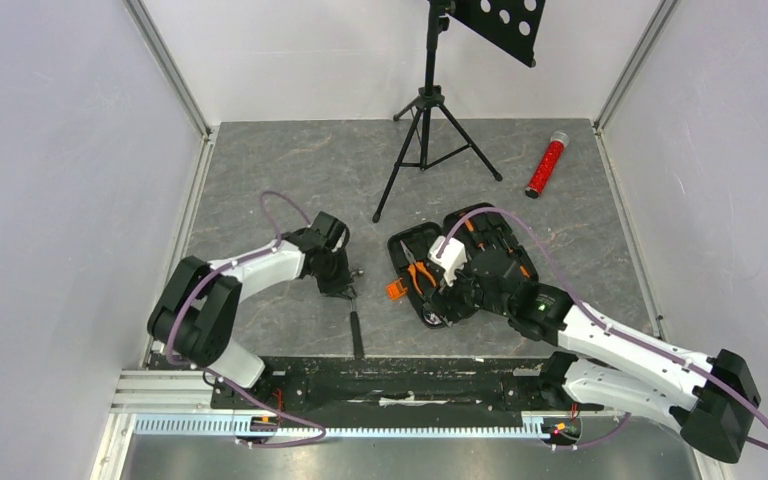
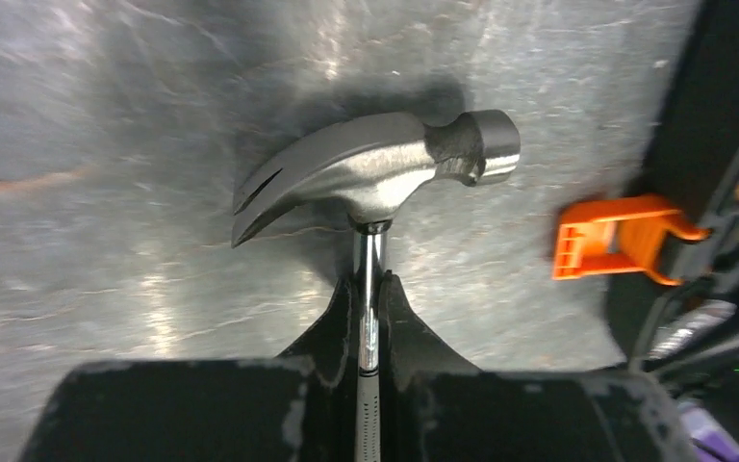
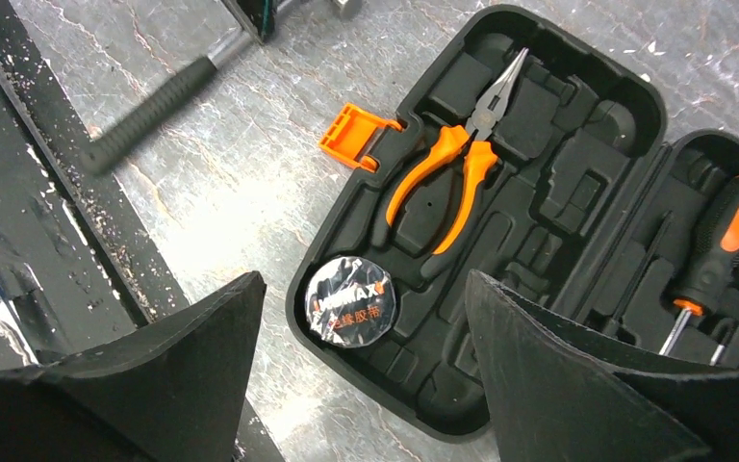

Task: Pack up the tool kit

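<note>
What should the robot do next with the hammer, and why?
Probably lift it toward the open case. The left gripper is shut on the hammer just under its head, but the hammer lies on the table, outside the case.

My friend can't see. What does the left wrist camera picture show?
The left gripper is shut on the shiny neck of a hammer, just below its head, whose claw points left. The grey table lies behind, and the orange latch of the black case shows at the right edge.
</note>
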Robot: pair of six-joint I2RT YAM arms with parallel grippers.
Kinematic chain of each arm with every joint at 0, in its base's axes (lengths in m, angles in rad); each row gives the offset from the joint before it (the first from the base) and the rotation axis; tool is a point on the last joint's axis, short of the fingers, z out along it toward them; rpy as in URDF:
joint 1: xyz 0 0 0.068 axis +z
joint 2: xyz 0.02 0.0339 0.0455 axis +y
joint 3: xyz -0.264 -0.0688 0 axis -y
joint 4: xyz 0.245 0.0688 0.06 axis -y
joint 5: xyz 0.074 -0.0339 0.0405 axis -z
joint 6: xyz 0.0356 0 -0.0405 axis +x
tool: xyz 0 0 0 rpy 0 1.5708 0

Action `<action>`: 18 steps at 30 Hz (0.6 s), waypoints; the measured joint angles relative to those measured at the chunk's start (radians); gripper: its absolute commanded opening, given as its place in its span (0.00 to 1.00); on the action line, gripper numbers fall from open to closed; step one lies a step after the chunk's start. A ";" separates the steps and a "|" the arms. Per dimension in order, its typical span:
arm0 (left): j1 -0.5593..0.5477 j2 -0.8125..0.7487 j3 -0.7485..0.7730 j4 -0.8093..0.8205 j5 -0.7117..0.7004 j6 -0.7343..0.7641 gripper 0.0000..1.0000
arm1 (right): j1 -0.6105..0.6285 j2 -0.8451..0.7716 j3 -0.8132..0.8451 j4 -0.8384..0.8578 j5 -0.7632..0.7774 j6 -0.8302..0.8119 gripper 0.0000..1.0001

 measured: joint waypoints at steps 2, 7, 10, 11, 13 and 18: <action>-0.007 -0.040 -0.068 0.107 0.043 -0.103 0.02 | 0.000 0.023 -0.002 0.017 -0.001 0.020 0.77; -0.032 -0.076 -0.168 0.304 0.077 -0.308 0.18 | 0.003 0.125 -0.002 0.049 -0.009 0.066 0.75; -0.045 -0.067 -0.182 0.364 0.075 -0.380 0.28 | 0.015 0.194 -0.001 0.053 -0.010 0.093 0.75; -0.048 -0.062 -0.183 0.379 0.076 -0.400 0.34 | 0.021 0.210 -0.001 0.053 -0.010 0.099 0.75; -0.051 -0.059 -0.189 0.411 0.080 -0.428 0.45 | 0.037 0.245 0.005 0.053 -0.009 0.113 0.74; -0.051 -0.124 -0.219 0.433 0.054 -0.459 0.62 | 0.090 0.333 0.062 0.053 0.009 0.144 0.71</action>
